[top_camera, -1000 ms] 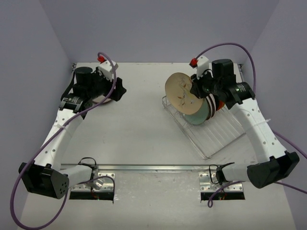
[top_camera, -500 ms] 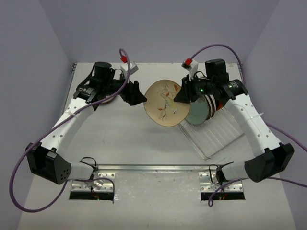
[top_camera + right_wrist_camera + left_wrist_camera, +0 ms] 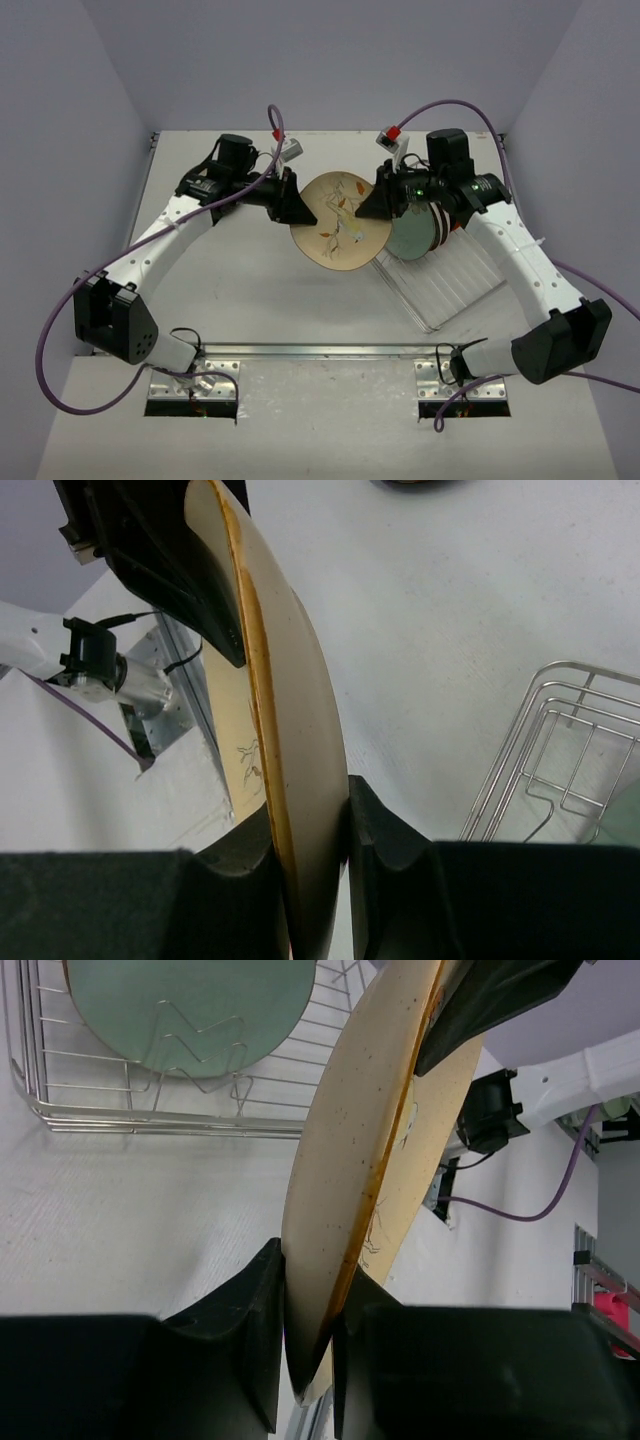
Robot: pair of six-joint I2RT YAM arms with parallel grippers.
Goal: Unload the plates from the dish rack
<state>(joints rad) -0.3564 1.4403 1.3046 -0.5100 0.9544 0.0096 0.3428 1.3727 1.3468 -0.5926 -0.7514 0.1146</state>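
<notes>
Top external: cream patterned plate (image 3: 340, 222) hangs in mid-air over the table (image 3: 250, 290), just left of the dish rack (image 3: 450, 290); a pale green plate (image 3: 412, 240) stands in the rack
Left tool (image 3: 297, 208): narrow, clamped on the plate's left rim
Right tool (image 3: 368, 205): pinching the opposite rim
Handover: both grip at once, a pass by my read; right should release only once left is firm; then carry it clear of the rack wire

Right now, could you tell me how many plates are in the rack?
4 show: a green plate in front, two dark plates behind it, an orange plate at the back. The right arm may hide more.
</notes>
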